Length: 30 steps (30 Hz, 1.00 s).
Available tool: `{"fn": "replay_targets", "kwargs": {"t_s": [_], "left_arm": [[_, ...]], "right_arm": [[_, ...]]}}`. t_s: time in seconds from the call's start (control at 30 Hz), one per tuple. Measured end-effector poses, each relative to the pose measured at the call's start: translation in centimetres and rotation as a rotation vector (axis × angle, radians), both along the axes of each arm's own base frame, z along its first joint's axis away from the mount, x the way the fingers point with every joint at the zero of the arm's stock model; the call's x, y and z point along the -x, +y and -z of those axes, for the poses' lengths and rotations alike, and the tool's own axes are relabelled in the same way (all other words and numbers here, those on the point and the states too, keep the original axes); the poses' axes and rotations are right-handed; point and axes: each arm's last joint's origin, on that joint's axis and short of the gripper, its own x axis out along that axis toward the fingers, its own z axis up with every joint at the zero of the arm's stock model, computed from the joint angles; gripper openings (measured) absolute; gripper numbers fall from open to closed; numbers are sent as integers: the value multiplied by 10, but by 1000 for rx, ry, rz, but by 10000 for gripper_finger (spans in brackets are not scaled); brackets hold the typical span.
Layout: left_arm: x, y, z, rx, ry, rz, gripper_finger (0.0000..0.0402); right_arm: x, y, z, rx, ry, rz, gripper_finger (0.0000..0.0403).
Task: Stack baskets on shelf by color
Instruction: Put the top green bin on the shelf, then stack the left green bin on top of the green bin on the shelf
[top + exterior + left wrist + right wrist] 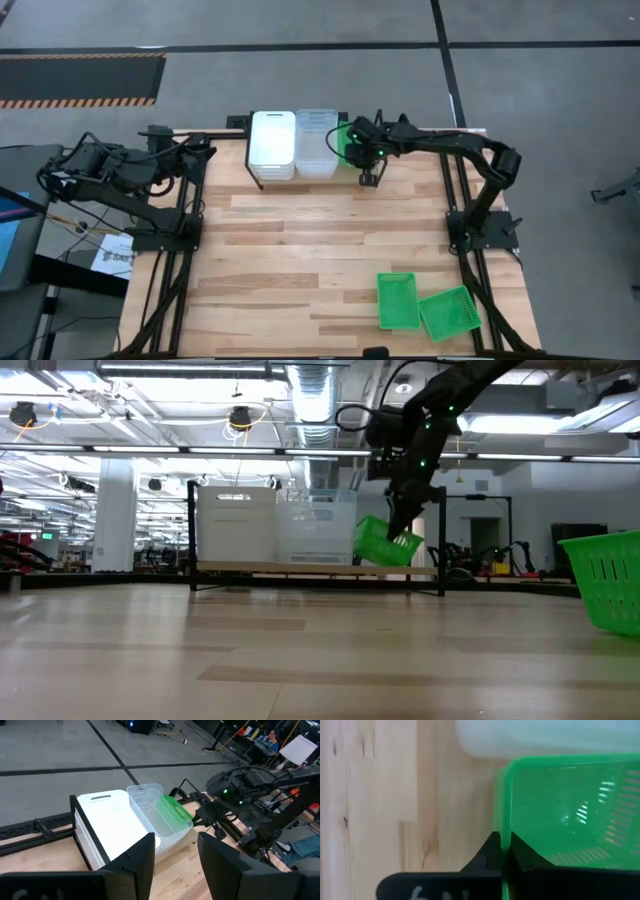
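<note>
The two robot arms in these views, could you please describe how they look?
Both are dark, jointed arms on black frames. The right arm shows green lights near its wrist; the left gripper ends in two flat black fingers. Black cables loop along the left arm.

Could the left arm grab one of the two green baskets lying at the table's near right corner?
Probably not easily: the left gripper sits at the far left, and the green baskets lie diagonally across the table, though nothing stands between.

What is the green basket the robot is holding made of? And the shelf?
The green basket looks like shiny plastic: bright, even colour, sides of thin molded mesh. The shelf seems to be a pale wooden board on thin black legs, probably metal, though that is hard to be sure of.
</note>
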Motion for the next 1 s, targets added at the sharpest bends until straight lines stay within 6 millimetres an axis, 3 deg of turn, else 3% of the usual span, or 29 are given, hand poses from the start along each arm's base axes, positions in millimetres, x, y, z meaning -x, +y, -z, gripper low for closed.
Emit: {"fn": "replay_targets", "kwargs": {"t_s": [0.67, 1.0], "left_arm": [[0, 0, 0, -3, -9, -19, 137], [0, 0, 0, -2, -9, -19, 137]], "right_arm": [[-4, 11, -2, -9, 49, -19, 59], [-5, 11, -2, -10, 44, -18, 116]]}}
